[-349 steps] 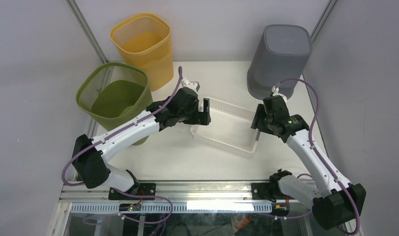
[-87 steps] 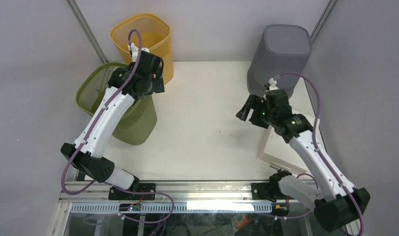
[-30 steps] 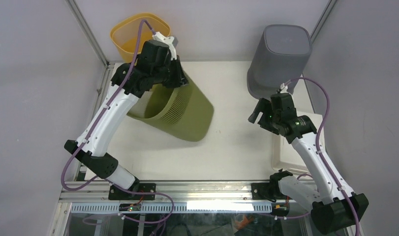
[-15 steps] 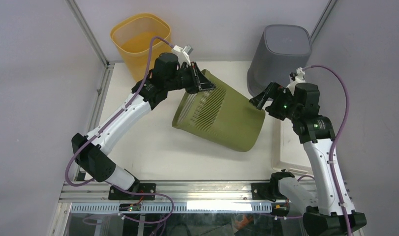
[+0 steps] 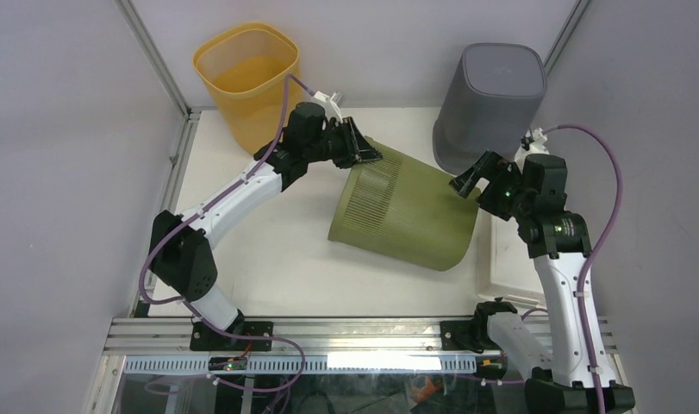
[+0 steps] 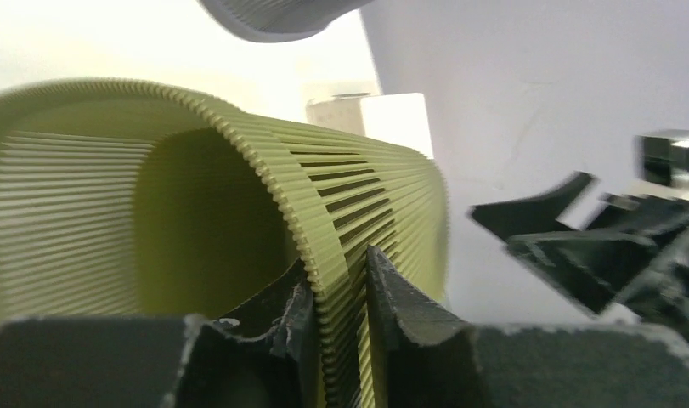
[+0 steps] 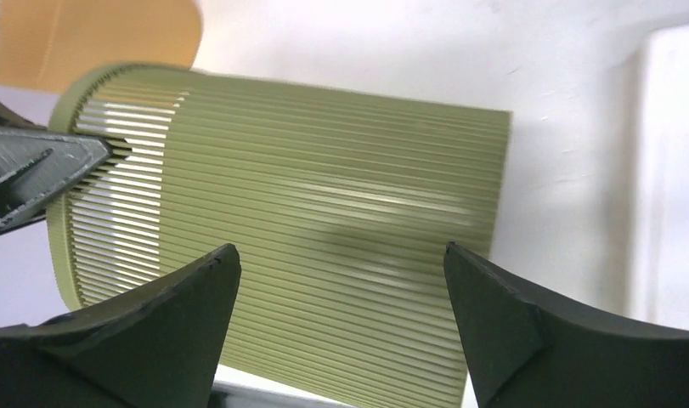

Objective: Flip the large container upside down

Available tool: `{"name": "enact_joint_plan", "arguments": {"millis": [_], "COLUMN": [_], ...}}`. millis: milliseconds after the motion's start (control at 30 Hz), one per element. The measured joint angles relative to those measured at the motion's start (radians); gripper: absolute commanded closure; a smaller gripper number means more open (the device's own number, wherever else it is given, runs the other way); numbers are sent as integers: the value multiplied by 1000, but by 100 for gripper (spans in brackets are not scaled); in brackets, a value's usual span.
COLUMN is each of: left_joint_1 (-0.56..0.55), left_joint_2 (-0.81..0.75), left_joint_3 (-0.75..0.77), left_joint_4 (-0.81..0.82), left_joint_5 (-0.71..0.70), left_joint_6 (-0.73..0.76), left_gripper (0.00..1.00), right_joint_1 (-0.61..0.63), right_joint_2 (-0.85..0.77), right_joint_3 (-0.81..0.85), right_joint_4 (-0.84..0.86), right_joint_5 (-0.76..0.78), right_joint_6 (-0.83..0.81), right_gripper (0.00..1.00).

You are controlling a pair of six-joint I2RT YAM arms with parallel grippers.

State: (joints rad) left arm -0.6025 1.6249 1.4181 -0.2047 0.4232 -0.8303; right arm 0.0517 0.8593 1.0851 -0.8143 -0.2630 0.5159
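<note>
The large container, a green ribbed bin [image 5: 406, 211], lies on its side in the middle of the table, its mouth toward the back left and its base toward the front right. My left gripper [image 5: 365, 152] is at the mouth. In the left wrist view the rim [image 6: 319, 229] runs between the fingers of the left gripper [image 6: 336, 265]. The inner finger touches the rim and the outer one stands slightly off the wall, so the jaws are a little open. My right gripper [image 5: 471, 177] hovers wide open just right of the bin, holding nothing. The bin's side [image 7: 324, 204] lies beyond the right gripper [image 7: 341, 251].
A yellow bin [image 5: 246, 73] stands upright at the back left. A grey bin [image 5: 492, 99] stands mouth down at the back right, close behind the right gripper. A white tray [image 5: 503, 259] lies along the table's right edge, beside the green bin's base.
The green bin has swung rightward and its mouth has been lifted higher. The left gripper followed its rim and closed from wide open. The right gripper opened wide from about half open, rising.
</note>
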Motion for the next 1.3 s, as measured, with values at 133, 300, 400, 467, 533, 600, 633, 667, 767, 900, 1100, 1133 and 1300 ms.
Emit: {"name": "enact_joint_plan", "arguments": {"millis": [133, 300, 400, 467, 533, 600, 633, 667, 767, 900, 1100, 1133, 1300], "left_joint_1": [0, 1, -1, -1, -3, -6, -6, -6, -6, -6, -6, -5, -5], "left_joint_2": [41, 81, 81, 81, 81, 81, 80, 77, 53, -2, -82, -89, -130], "left_joint_3": [0, 34, 68, 94, 128, 165, 182, 196, 210, 201, 143, 132, 95], "left_joint_4": [-79, -151, -212, -262, -314, -360, -380, -397, -443, -496, -562, -568, -579], "left_joint_5": [-63, -119, -153, -183, -217, -252, -270, -285, -319, -350, -430, -439, -445], "left_joint_6": [80, 160, 201, 229, 254, 279, 294, 304, 329, 356, 383, 383, 385], "left_gripper": [48, 12, 2, 1, 1, 1, 1, 1, 1, 1, 3, 3, 3], "right_joint_1": [0, 1, 1, 2, 1, 1, 1, 1, 1, 2, 2, 2, 2], "right_joint_2": [-29, -64, -80, -86, -93, -103, -107, -113, -126, -127, -129, -129, -125], "right_joint_3": [35, 24, -7, -28, -51, -78, -87, -98, -130, -148, -173, -174, -174], "right_joint_4": [-59, -101, -113, -123, -128, -129, -129, -127, -125, -105, -65, -64, -66], "right_joint_5": [148, 209, 214, 211, 195, 167, 159, 145, 97, 41, -3, -4, 0], "right_joint_6": [-53, -79, -78, -76, -67, -52, -47, -39, -16, 10, 39, 42, 46], "right_gripper": [6, 6, 6, 6, 6, 6, 6, 6, 7, 10, 18, 20, 34]}}
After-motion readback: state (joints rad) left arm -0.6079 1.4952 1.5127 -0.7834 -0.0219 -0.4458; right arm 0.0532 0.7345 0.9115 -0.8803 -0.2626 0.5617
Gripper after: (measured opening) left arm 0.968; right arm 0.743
